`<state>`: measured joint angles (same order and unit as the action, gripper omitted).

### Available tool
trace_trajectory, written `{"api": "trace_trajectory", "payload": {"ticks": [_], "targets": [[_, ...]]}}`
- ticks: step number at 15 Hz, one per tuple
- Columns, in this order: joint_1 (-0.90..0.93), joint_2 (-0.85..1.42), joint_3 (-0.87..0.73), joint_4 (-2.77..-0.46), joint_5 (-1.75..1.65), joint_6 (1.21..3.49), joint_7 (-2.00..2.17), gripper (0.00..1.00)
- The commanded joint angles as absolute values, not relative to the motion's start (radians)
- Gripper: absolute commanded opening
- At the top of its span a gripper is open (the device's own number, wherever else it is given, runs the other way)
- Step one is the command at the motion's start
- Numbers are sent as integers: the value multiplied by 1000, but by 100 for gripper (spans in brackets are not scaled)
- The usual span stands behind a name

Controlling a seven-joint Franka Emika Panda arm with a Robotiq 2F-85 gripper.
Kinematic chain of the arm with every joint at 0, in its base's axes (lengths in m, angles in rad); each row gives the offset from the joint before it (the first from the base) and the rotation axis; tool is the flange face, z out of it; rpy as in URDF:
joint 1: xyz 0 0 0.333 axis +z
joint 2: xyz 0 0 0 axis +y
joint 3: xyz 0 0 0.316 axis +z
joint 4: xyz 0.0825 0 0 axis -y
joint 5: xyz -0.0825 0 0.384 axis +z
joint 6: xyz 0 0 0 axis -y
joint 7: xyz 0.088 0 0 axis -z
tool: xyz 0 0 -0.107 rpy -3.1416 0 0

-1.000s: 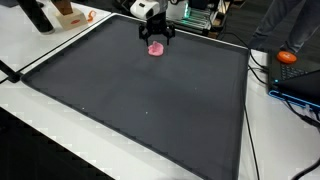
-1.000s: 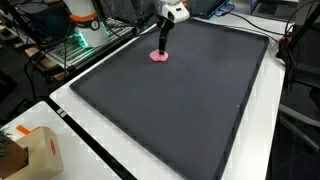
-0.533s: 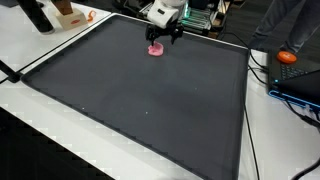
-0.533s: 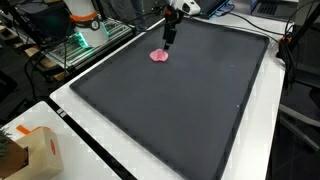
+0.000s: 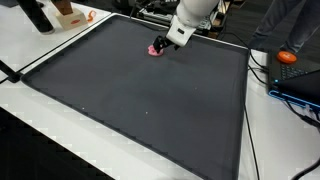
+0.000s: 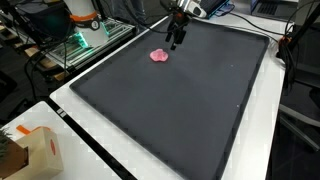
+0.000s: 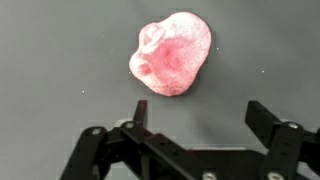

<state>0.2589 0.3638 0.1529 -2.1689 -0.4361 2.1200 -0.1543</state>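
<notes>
Your claw (image 7: 197,108) is wide open and holds nothing. It now hangs slightly lower, to the side of the soft pink lumpy blob (image 7: 172,55). The blob lies free on the far part of the black mat (image 6: 180,100).

No legible text, label, brand, number or sign is showing in any view. In the wrist view, the pink lump (image 7: 172,55) at 12 o'clock and the gripper (image 7: 197,108) at 6 o'clock are presenting unmarked surfaces. In an exterior view, the cardboard box (image 6: 30,152) at 7 o'clock is appearing too small for any print on it to be read.
</notes>
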Motion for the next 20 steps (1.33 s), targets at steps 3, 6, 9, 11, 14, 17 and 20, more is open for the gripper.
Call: {"api": "trace_trajectory", "payload": {"ticks": [3, 6, 9, 11, 14, 17, 20], "targets": [[311, 458, 148, -2083, -548, 2038, -115, 100], [318, 482, 148, -2059, -568, 2011, -120, 100], [316, 500, 151, -2039, -565, 1997, -119, 100], [309, 508, 153, -2027, -546, 1993, -120, 100], [302, 519, 152, -2005, -528, 1979, -120, 100], [288, 527, 147, -1979, -486, 1966, -101, 100], [267, 534, 139, -1953, -421, 1958, -71, 100]]}}
